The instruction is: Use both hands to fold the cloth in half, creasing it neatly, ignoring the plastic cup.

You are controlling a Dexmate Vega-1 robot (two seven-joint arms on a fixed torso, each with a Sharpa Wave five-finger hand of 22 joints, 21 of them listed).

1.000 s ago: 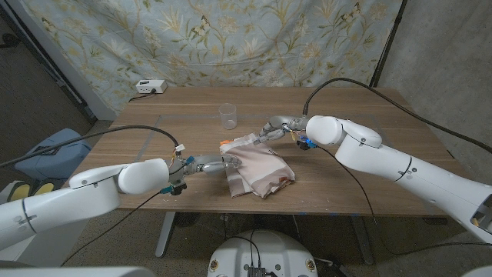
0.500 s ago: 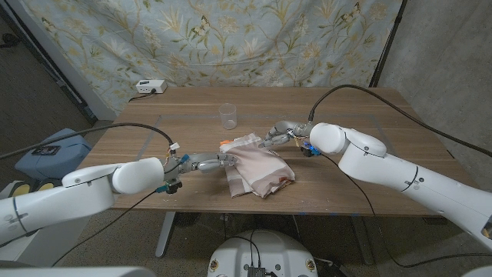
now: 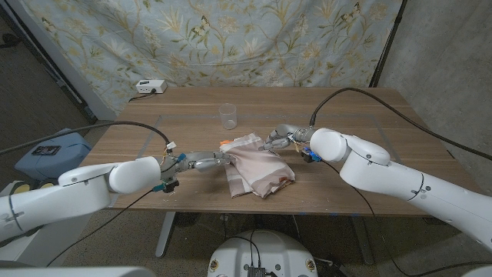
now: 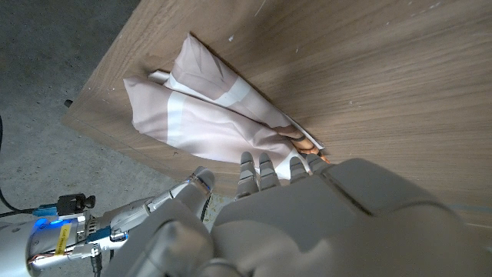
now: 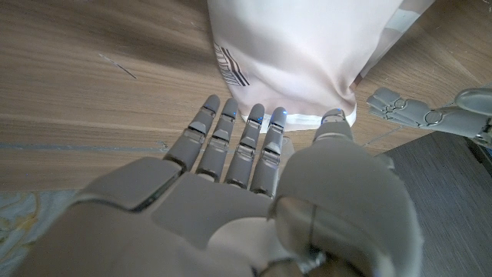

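Observation:
The pinkish-white cloth (image 3: pixel 258 165) lies bunched and partly folded on the wooden table (image 3: pixel 369 115), near its front edge. My left hand (image 3: pixel 206 161) reaches in from the left with straight fingers, whose tips touch the cloth's (image 4: pixel 206 115) left edge. My right hand (image 3: pixel 280 136) sits at the cloth's far right corner. Its fingers (image 5: pixel 244 142) lie straight with their tips at the white hem (image 5: pixel 307 117), and the thumb rests on that hem. Neither hand grips the fabric. The clear plastic cup (image 3: pixel 227 115) stands upright behind the cloth, apart from it.
A small orange thing (image 3: pixel 223 143) peeks out at the cloth's far left corner. A white box (image 3: pixel 151 87) sits at the table's back left. The table's front edge (image 3: pixel 307 206) runs close to the cloth. A flowered curtain hangs behind.
My right arm has swung out a little and its hand has slid slightly nearer along the cloth's far right corner. The left hand and the cloth have hardly moved.

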